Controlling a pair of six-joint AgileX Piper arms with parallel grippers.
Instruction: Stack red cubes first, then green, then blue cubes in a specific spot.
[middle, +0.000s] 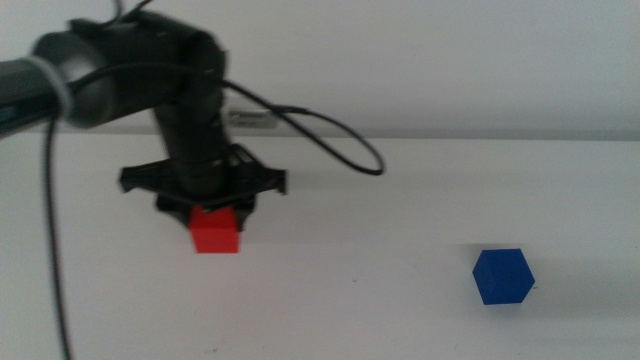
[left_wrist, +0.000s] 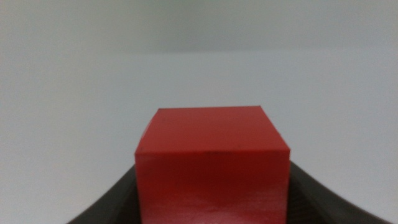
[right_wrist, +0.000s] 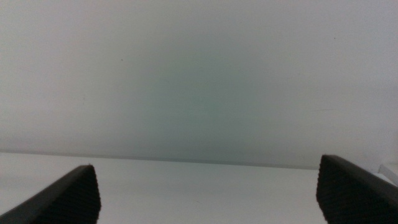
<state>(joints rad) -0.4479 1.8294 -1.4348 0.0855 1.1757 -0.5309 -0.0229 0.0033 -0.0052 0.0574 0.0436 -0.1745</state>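
Note:
The red cube (middle: 215, 231) is above the left-centre of the white table, gripped by my left gripper (middle: 213, 212), which comes down on it from above. In the left wrist view the red cube (left_wrist: 212, 165) fills the space between the two dark jaws, which press its sides. It hangs well clear of the table. The blue cube (middle: 503, 276) sits alone on the table at the right. My right gripper (right_wrist: 208, 193) is open with nothing between its jaws and is out of the middle view. The green cube is out of view.
A black cable (middle: 320, 135) loops from the left arm across the table's far side. The white wall rises behind the table's back edge.

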